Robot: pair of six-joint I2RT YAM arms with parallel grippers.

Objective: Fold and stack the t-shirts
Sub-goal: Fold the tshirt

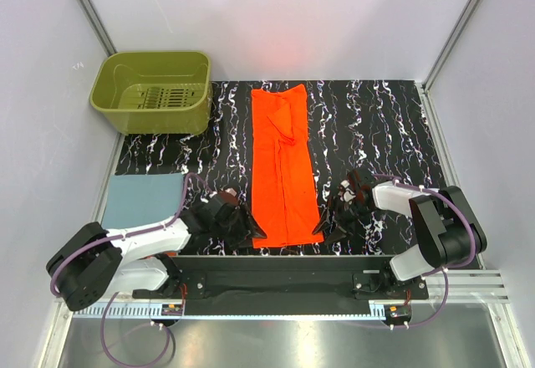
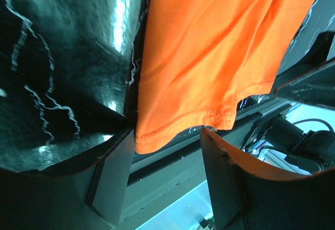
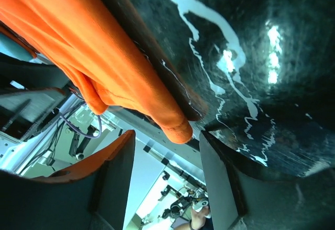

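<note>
- Orange shirt lies in a long strip on the bench, right of the basket.
- Left fingers and right fingers gape around its near corners, gripping nothing.
- They should pinch every layer, evenly.

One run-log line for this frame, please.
orange t-shirt: long folded strip on mat | left hand: open, at near-left corner | right hand: open, at near-right corner | blue-grey t-shirt: folded, left

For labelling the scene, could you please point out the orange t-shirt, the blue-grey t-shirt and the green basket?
orange t-shirt [image 1: 282, 167], top external view, middle of the long strip.
blue-grey t-shirt [image 1: 144, 201], top external view, centre of the folded rectangle.
green basket [image 1: 155, 119], top external view, its near outer wall.
</note>
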